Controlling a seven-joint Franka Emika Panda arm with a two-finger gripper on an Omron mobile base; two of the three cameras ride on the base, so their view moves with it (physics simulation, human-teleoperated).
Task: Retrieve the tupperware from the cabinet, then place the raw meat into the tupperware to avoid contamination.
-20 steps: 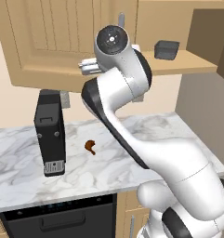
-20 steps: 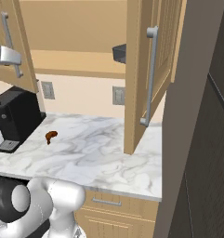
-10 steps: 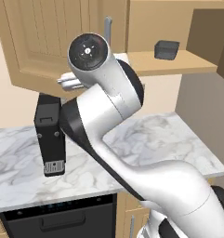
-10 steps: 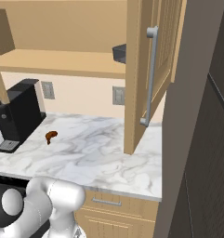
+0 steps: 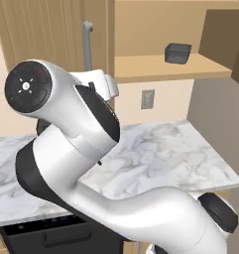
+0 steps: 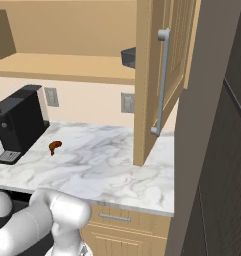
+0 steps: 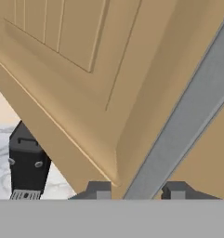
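Straddling one grey door handle (image 7: 187, 121), the tool (image 7: 136, 189) seems narrowed, perhaps gripping; one tupperware (image 5: 178, 52) shelved

The left base view looks from behind the robot's left side, forward and a little down. The white arm (image 5: 91, 163) is very near this camera and hides much of the marble counter (image 5: 180, 154). Above it is the open cabinet (image 5: 155, 67) with the grey tupperware (image 5: 178, 53) on its shelf.

The right base view looks from behind on the right side, down over the same counter (image 6: 107, 165) and the same cabinet shelf (image 6: 67, 67). It stands about as far back.

The hand view sits very close to a cabinet door (image 7: 85, 83) and its grey bar handle (image 7: 187, 125). It looks along the gripper (image 7: 136, 190). The picture is tilted.
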